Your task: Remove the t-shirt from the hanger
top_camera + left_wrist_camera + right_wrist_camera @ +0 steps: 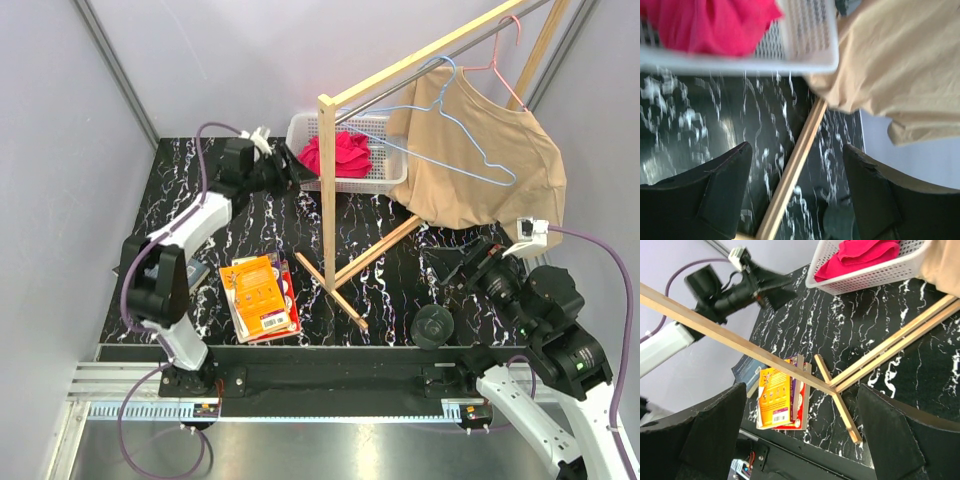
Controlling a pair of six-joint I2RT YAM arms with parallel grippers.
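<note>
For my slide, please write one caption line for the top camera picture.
T-shirt hangs from the rack; left arm and right arm hold nothing, jaws open; pink cloth in basket.

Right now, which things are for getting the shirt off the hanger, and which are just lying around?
For the job: tan t-shirt, pink hanger it seems to hang on, wooden rack, left tool and right tool, both open.
Just lying about: blue hanger, white basket, pink cloth in it, orange book, black round thing.
</note>
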